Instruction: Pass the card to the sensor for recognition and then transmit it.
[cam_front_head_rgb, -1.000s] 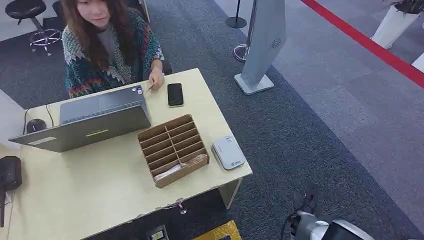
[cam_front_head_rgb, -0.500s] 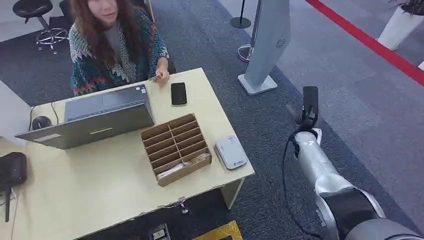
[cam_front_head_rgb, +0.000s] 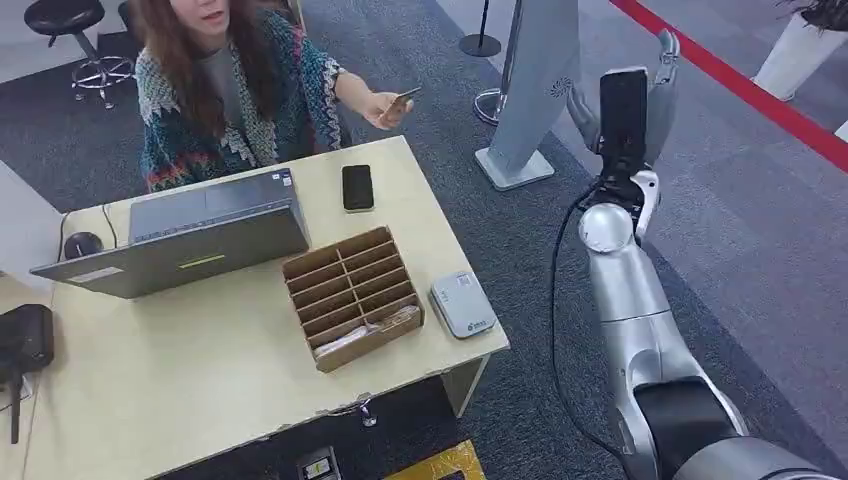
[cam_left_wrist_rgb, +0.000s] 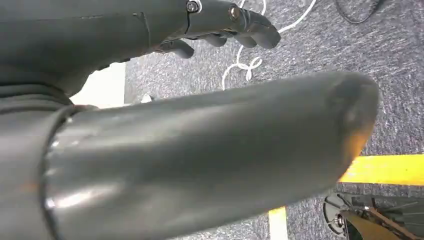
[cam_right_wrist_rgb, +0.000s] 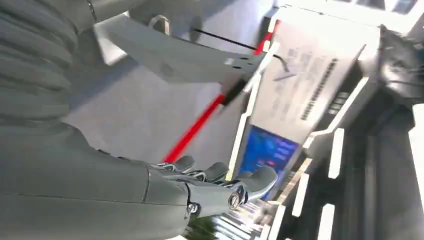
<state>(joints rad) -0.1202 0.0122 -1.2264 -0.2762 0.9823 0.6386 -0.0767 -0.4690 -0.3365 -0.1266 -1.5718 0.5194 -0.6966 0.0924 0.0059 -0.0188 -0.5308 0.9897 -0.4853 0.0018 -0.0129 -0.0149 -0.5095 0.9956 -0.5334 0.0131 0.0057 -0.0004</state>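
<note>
1. My right hand (cam_front_head_rgb: 640, 95) is raised beside the worktop (cam_front_head_rgb: 180, 370), fingers spread, holding nothing.
2. The card (cam_front_head_rgb: 403, 98) is pinched in the person's hand (cam_front_head_rgb: 380, 108), held out over the far worktop corner, apart from my hand.
3. The sensor (cam_front_head_rgb: 460, 304) lies near the worktop's right edge.
4. My left hand (cam_left_wrist_rgb: 220, 25) hangs over carpet, fingers loosely apart, holding nothing.

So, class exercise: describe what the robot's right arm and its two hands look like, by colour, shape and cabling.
The right arm is silver and tubular, with a round ball-like joint and a darker segment nearer the body. A black cable loops alongside it. The right hand has a black rectangular camera at its wrist and grey fingers. The left hand is dark grey with visible screws.
</note>
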